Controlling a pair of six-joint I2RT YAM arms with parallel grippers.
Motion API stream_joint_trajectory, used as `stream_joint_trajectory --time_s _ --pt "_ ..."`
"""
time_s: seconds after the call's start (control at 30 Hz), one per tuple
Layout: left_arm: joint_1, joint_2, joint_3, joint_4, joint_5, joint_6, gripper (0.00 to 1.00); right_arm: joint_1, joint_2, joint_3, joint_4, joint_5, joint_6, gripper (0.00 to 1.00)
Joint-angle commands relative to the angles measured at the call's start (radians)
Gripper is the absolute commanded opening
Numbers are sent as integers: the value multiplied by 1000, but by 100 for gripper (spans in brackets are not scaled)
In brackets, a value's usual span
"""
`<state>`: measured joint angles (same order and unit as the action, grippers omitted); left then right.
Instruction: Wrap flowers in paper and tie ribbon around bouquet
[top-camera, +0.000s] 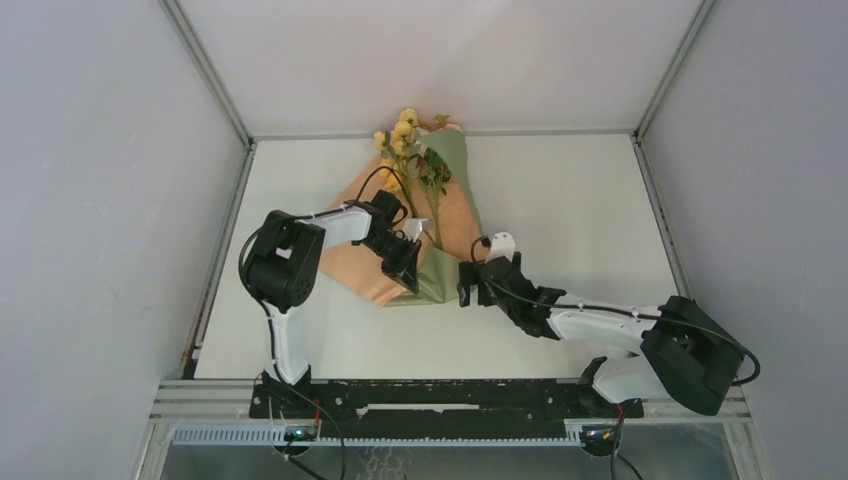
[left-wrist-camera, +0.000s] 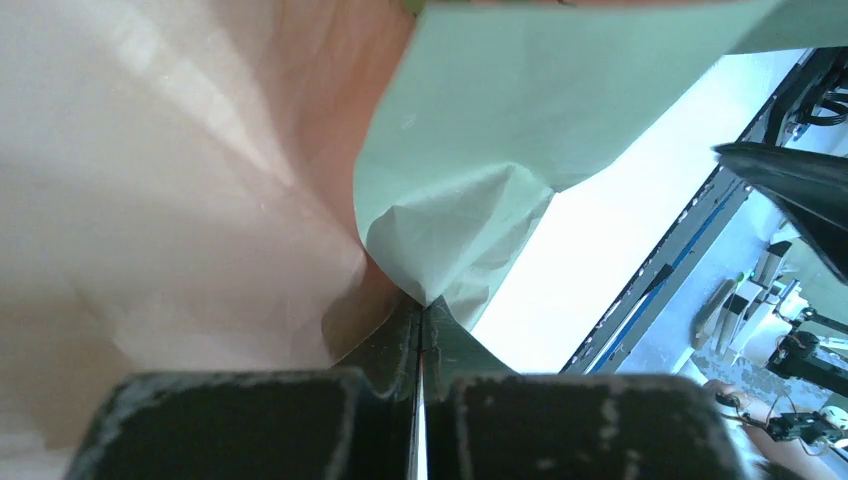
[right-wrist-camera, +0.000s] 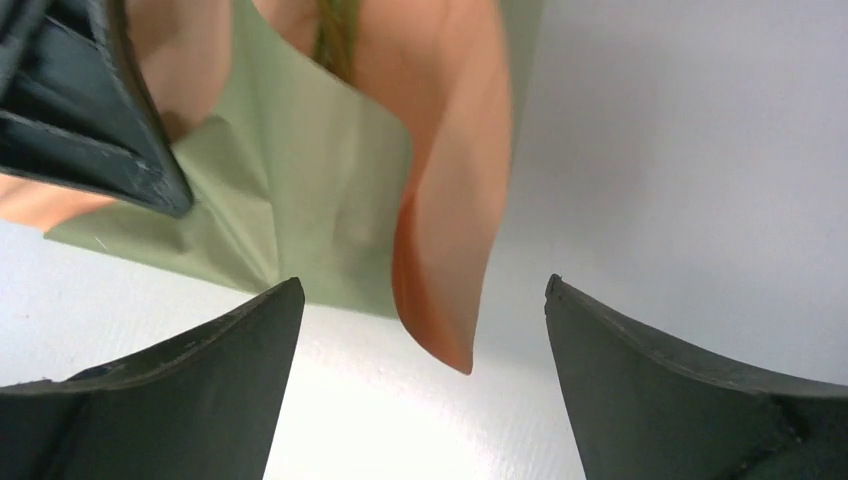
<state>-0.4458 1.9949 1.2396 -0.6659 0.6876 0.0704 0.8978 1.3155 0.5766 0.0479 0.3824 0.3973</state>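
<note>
My left gripper is clamped on a folded corner of the crinkled olive-green, peach-backed paper sheet lying on the white table, with yellow artificial flowers poking out of its far end. My right gripper has its 2 fingers apart near the loose flap. Unheld, the flap may unfold.

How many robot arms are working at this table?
2. The left black-and-white robot arm reaches over the crinkled olive-green and peach-orange paper sheet; the right black-and-white robot arm stretches toward its near corner.

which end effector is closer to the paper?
Left. The left end effector is shut on the paper at its near edge; the right end effector is open beside that edge, gripping nothing.
</note>
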Motion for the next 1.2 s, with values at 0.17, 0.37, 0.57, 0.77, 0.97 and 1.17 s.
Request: stream_joint_trajectory --time_s 0.17,0.37,0.57,0.77,0.97,1.17 --pt "6 -20 -19 58 -55 32 0 -49 6 -176 398 -161 275 99" --pt "7 -28 -13 57 -60 32 0 -89 117 -185 481 -130 330 88" --pt "7 -41 -14 55 -90 47 0 -109 121 -195 413 5 407 61" --pt "7 -41 -18 54 -116 52 0 -133 118 -196 405 -9 379 23" --pt "8 -27 9 34 -115 60 0 -90 99 -102 268 46 247 0" --pt "4 -141 115 -129 -173 182 47 -70 80 -60 155 58 232 0"
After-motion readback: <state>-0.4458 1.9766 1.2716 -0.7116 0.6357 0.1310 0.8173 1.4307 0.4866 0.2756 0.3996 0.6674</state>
